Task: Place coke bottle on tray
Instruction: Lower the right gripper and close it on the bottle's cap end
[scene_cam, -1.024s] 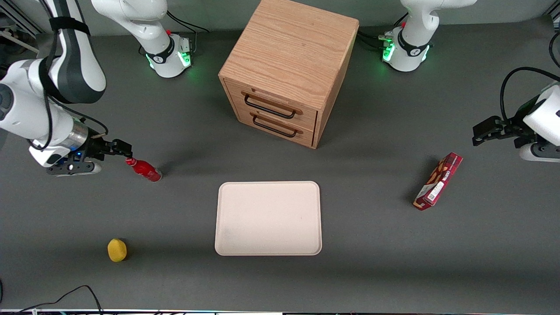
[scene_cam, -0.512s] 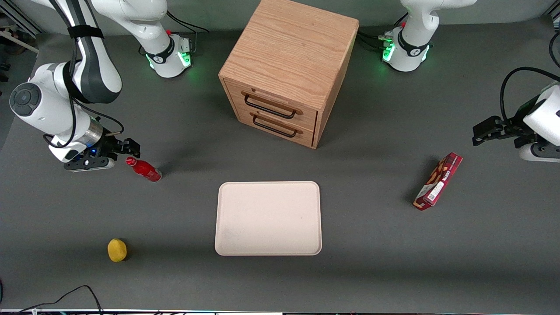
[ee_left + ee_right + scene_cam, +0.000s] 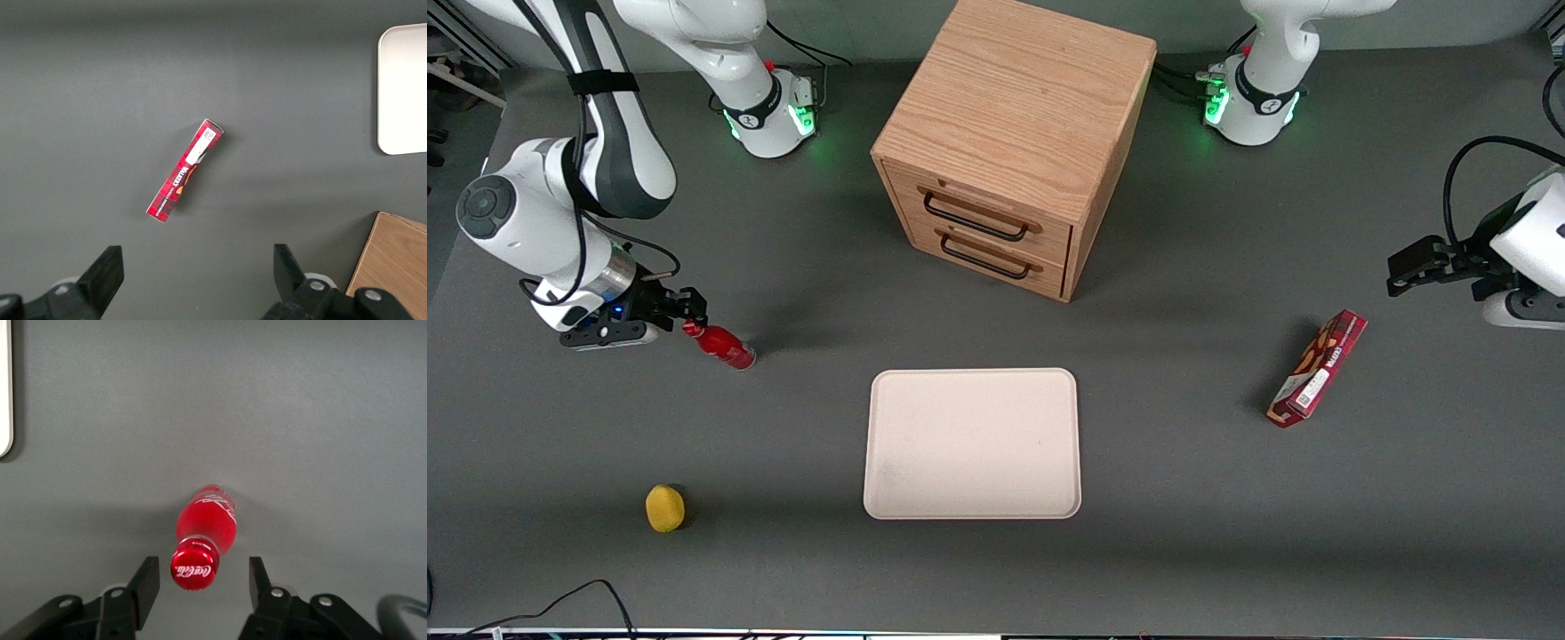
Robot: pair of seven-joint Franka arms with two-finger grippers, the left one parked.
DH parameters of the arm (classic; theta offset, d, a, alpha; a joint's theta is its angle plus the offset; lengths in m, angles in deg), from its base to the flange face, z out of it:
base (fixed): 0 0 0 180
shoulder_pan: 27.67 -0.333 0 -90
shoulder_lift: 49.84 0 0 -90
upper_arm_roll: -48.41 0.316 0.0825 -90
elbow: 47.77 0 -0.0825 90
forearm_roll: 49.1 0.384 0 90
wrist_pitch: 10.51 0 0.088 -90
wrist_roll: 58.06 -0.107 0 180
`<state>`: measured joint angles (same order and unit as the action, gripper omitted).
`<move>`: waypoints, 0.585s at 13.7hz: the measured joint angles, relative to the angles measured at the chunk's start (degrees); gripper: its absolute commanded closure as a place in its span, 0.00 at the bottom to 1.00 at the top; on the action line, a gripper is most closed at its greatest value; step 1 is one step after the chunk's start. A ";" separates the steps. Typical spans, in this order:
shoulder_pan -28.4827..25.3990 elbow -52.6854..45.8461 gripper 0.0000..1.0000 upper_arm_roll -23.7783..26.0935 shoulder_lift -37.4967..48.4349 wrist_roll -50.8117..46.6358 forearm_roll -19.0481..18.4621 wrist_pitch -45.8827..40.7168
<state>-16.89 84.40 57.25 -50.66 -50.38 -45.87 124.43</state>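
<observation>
The coke bottle [image 3: 206, 530] stands upright on the bench [image 3: 1227, 533], cap up toward the wrist camera, long axis vertical. The pincer [image 3: 202, 577] hovers spread wide, its fingers flanking the cap without touching, apparently lined up for a grasp. The tray [image 3: 972, 443] waits well apart.

Glossy red against matt grey

The coke bottle [image 3: 206, 523] looks like shiny, smooth red plastic; the tray [image 3: 972, 443] is matt, pale cream; the table [image 3: 1183, 533] is dull, dark grey. The gripper [image 3: 203, 581] at the bottle's cap has matt black plastic fingers [image 3: 148, 581], spread apart. The cabinet [image 3: 1009, 142] shows grained wood.
</observation>
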 measured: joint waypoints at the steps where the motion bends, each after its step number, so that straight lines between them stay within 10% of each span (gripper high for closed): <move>1: 0.00 0.32 0.71 0.03 -0.10 0.00 0.06 0.41; 5: 0.00 0.58 0.99 0.24 -0.32 0.02 0.13 1.54; 8: -0.01 0.56 1.00 0.76 -0.45 0.03 0.14 2.22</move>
<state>-16.90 84.96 58.01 -51.11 -50.35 -45.73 126.65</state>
